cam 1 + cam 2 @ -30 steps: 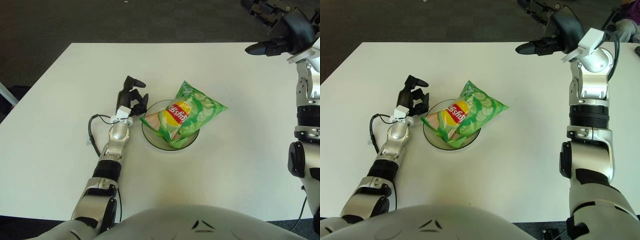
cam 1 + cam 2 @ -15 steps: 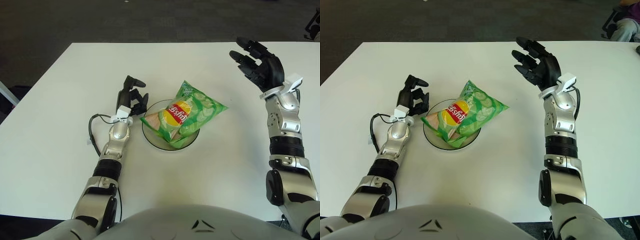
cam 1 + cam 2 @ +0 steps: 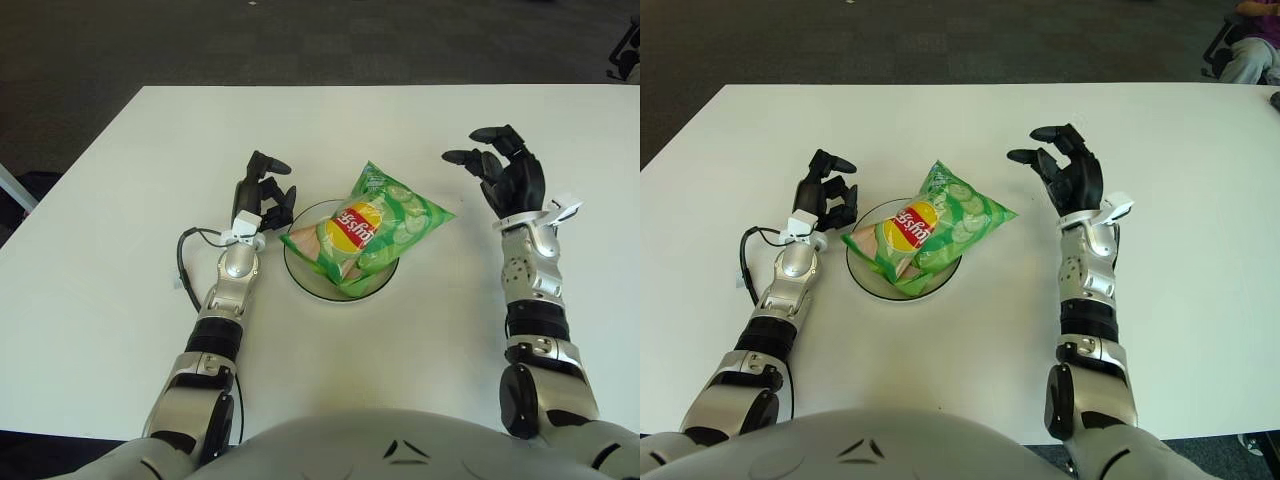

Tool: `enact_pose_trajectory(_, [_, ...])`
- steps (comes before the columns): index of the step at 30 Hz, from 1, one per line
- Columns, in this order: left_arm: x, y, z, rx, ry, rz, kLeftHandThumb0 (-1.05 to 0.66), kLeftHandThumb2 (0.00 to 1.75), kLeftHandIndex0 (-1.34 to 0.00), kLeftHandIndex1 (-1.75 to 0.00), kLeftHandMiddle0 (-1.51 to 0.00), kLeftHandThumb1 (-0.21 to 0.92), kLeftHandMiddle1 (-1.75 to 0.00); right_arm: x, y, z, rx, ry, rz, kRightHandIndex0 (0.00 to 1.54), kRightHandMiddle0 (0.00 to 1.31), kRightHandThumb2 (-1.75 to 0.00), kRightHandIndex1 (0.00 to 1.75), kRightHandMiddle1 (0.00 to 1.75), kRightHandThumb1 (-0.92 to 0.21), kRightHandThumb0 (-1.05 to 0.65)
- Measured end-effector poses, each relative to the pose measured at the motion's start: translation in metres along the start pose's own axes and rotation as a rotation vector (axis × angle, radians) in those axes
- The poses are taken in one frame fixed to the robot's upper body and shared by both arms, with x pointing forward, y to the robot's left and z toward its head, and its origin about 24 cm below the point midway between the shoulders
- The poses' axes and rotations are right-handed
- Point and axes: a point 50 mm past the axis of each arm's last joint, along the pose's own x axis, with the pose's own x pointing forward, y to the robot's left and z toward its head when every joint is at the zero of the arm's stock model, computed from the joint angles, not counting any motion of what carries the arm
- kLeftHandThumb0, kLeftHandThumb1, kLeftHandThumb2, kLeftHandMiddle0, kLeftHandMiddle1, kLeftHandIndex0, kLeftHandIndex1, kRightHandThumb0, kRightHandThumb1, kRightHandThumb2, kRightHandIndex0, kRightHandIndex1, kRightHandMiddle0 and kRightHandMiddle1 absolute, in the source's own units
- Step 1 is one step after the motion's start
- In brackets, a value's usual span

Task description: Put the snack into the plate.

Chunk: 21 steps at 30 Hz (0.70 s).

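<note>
A green chips bag (image 3: 365, 228) with a red and yellow logo lies across a shallow plate (image 3: 301, 276) in the middle of the white table. Its right end hangs over the plate's rim. My left hand (image 3: 264, 195) is held just above the table just left of the plate, fingers loosely curled, holding nothing. My right hand (image 3: 503, 175) hovers over the table to the right of the bag, apart from it, fingers partly curled and empty.
The white table (image 3: 120, 230) spreads around the plate, with its far edge against dark carpet. A black cable (image 3: 184, 255) loops beside my left forearm. A person's arm shows at the far right edge (image 3: 1250, 50).
My right hand has come down from high at the far right and drawn in toward the bag. The bag, the plate and my left hand have not moved.
</note>
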Motion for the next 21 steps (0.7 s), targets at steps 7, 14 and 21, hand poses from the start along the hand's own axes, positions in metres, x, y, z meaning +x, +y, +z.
enact_pose_trajectory(7, [0.0, 0.001, 0.0, -0.008, 0.003, 0.001, -0.39, 0.87, -0.37, -1.75, -0.93, 0.65, -1.75, -0.011, 0.002, -0.012, -0.009, 0.005, -0.034, 0.7, 0.45, -0.15, 1.23, 1.29, -0.92, -0.01])
enact_pose_trajectory(14, [0.0, 0.003, -0.001, -0.033, 0.013, 0.006, -0.39, 0.87, -0.36, -1.75, -0.92, 0.66, -1.75, -0.019, 0.002, -0.027, -0.094, 0.06, -0.083, 0.65, 0.41, -0.45, 1.33, 1.38, -0.78, 0.0])
enact_pose_trajectory(21, [0.0, 0.005, -0.003, -0.053, 0.031, 0.002, -0.39, 0.86, -0.36, -1.75, -0.91, 0.66, -1.75, -0.026, 0.001, -0.034, -0.116, 0.093, -0.141, 0.58, 0.33, -1.03, 1.61, 1.65, -0.5, -0.01])
